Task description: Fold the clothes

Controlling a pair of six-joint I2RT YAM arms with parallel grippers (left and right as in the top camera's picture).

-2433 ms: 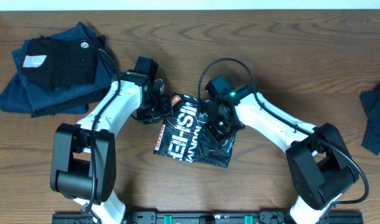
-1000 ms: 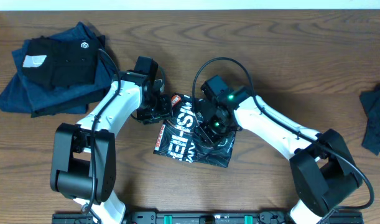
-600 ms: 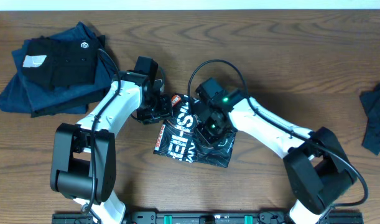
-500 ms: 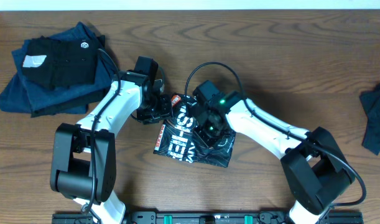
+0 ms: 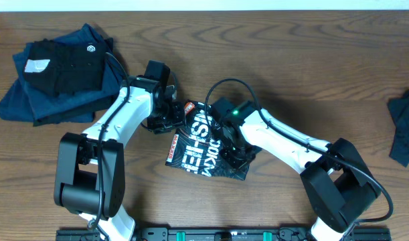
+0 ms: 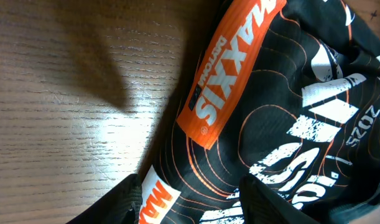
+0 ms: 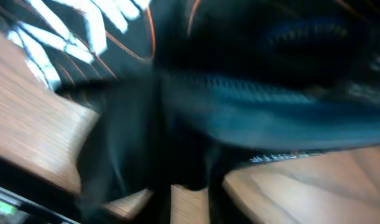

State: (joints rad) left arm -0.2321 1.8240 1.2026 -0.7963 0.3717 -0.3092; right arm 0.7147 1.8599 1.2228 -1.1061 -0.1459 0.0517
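Right gripper [image 5: 239, 155] has slid to the lower right edge of the one black T-shirt [image 5: 194, 150], central on the table [image 5: 311, 53].
Its jaws are blurred and unreadable; left gripper [image 5: 169, 120] seemingly part-open at the top-left corner; one dark pile [image 5: 53, 77], one cut-off garment [image 5: 405, 130].

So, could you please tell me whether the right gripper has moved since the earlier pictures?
Yes, the right gripper slid toward the near edge of the T-shirt.

Brown wood-grain desk [image 5: 304, 60] fills the overhead view. Thin white strip [image 5: 204, 4] along its far edge, can't tell if wall or floor. Light even, shadows soft. Mild glare on the wood in the left wrist view.
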